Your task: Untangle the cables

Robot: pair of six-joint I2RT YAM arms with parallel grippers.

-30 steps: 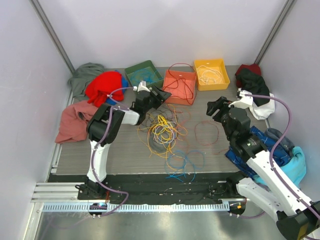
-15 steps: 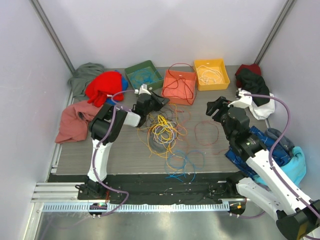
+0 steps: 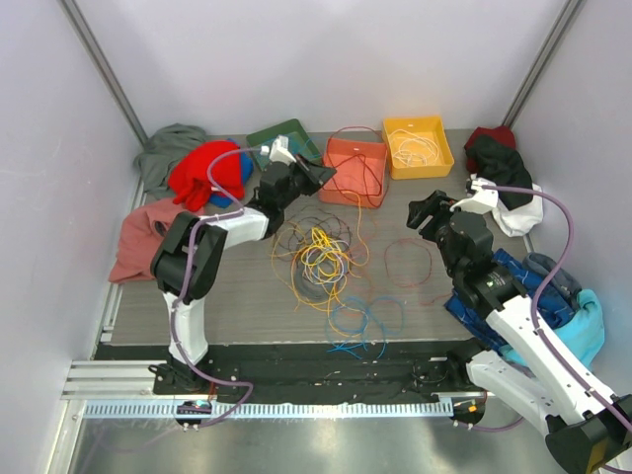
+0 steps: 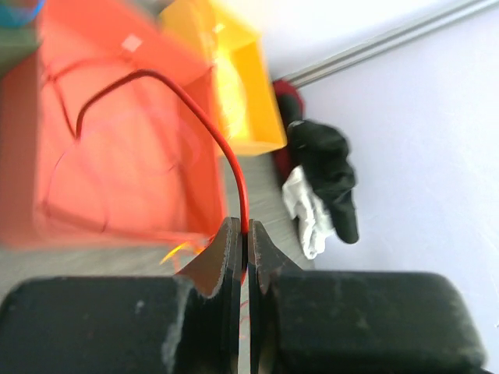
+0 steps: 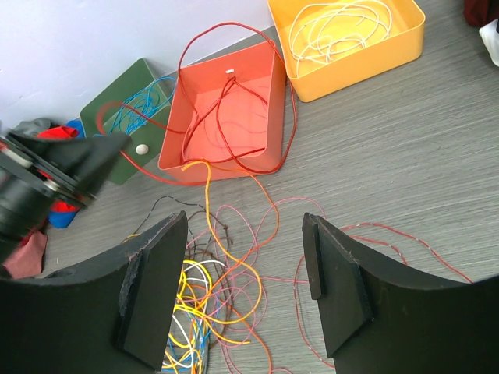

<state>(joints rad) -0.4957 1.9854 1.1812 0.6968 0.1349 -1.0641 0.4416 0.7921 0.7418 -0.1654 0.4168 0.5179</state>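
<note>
At the left edge of the counter (image 3: 247,296) a heap of cloths (image 3: 202,170) is lying untouched, well apart from the work. Just right of it, the left hand (image 3: 318,178) is doing what has changed in the last second: a moment ago it was spread low at the far side of the tangle (image 3: 318,255), and now it is pressed together and lifting, hanging between the green bin (image 3: 281,133) and the orange bin (image 5: 261,93) near the far edge. The wrist view is showing the left hand (image 4: 243,230) pinching one red cable (image 4: 210,132) between its fingertips, the strand arching up and away toward the orange bin. In my judgement that means the loose part of a single cable is now being lifted, and the lift is bringing it toward the bin that is already holding the rest of it. The rest of the tangle, mostly yellow, orange and brown, is sitting at the middle of the counter, with blue cables (image 3: 365,321) trailing toward the near edge and a red loop (image 3: 407,262) lying apart on its right. The yellow bin (image 3: 415,170) at the far edge is holding white cables. Further right, the right hand (image 5: 245,288) is hovering spread over bare counter beside the red loop, gripping nothing and unchanged over the last second. The pull will probably need to go slowly, since whether the red cable is snagging on other strands is hidden.
</note>
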